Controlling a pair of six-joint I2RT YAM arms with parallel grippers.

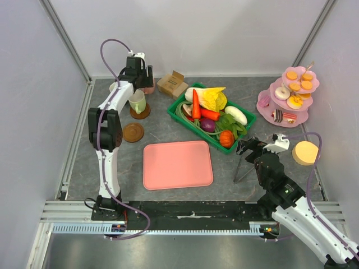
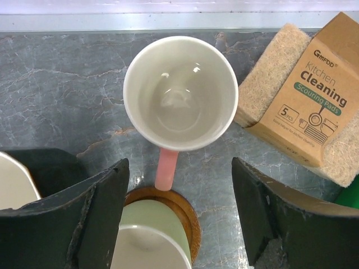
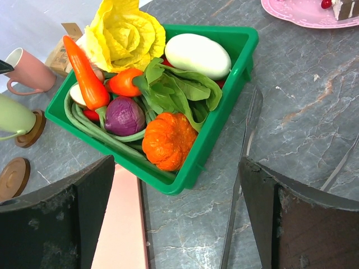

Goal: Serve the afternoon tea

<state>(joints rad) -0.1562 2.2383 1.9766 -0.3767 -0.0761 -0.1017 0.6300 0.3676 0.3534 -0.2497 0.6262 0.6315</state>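
Beside the pink mug [image 2: 180,92] sit a cardboard box [image 2: 314,95] and pale-green mug [image 2: 147,238].

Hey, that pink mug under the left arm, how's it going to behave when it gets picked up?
The pink mug looks rigid and glossy inside, so probably stiff but somewhat slippery. It shows empty, so likely light. Its handle sticks out to one side, so a grip across the rim may let it tilt or turn slightly.
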